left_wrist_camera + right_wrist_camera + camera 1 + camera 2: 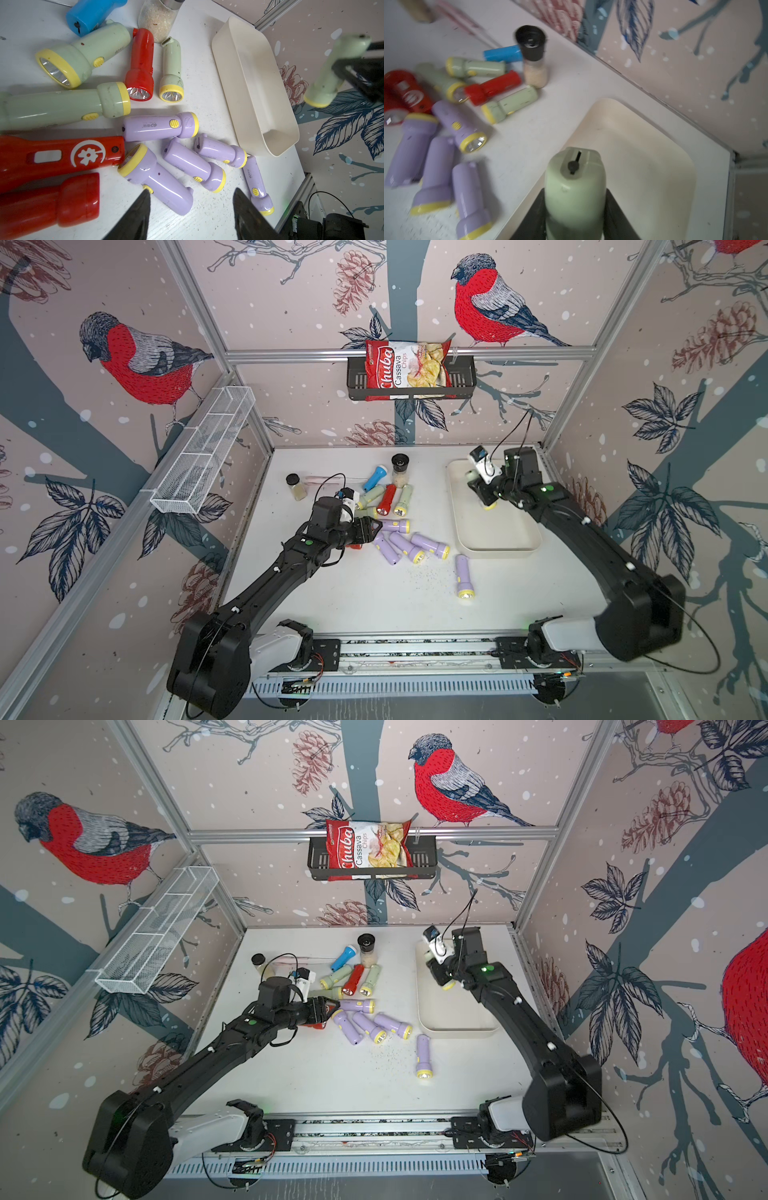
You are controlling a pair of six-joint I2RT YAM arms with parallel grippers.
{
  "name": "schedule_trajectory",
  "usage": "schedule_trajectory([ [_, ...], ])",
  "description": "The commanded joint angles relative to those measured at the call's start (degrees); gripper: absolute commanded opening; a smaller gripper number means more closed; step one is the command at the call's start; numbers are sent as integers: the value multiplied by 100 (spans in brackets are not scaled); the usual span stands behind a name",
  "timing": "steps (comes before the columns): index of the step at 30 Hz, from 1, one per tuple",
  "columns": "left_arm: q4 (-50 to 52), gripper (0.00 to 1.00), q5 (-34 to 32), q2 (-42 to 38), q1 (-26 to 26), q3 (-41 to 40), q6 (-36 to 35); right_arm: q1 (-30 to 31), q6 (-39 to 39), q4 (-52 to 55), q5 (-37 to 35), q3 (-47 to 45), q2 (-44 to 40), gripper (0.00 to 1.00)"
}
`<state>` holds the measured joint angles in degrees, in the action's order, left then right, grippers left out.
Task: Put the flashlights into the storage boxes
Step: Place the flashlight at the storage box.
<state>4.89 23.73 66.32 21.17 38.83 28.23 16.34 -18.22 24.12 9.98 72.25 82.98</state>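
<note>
Flashlight held over tray, table edge beside

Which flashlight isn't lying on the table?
The pale green flashlight gripped in the right jaws, over the cream tray; every other one lies on the table.

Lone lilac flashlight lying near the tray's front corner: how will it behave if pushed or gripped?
The lone lilac flashlight lies on its side on a round barrel, so a sideways push would likely roll it, probably in a curve, given its wider yellow head. Its glossy plastic looks stiff but maybe slippery to grip.
</note>
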Motion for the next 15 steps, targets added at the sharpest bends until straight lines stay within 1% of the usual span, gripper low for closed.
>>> schedule_trajectory([
  [1,-229,63,-8,118,-1,74,-36,-408,1491,189,399,738,766,37],
  [2,-226,63,-10,172,-1,110,-61,-519,1749,395,498,1057,1124,35],
  [4,-167,63,-8,283,1,191,-123,-633,2006,851,797,1658,1779,31],
  [6,-132,63,-35,382,-6,247,-159,-625,2253,1139,983,2099,2346,30],
  [8,-73,63,-78,481,-7,326,-203,-582,2464,1202,1085,2290,2736,30],
  [12,50,63,-164,663,-7,498,-255,-526,2841,1099,976,2355,3251,31],
  [15,68,63,-176,747,-7,595,-249,-526,2871,1313,845,2638,3720,31],
])
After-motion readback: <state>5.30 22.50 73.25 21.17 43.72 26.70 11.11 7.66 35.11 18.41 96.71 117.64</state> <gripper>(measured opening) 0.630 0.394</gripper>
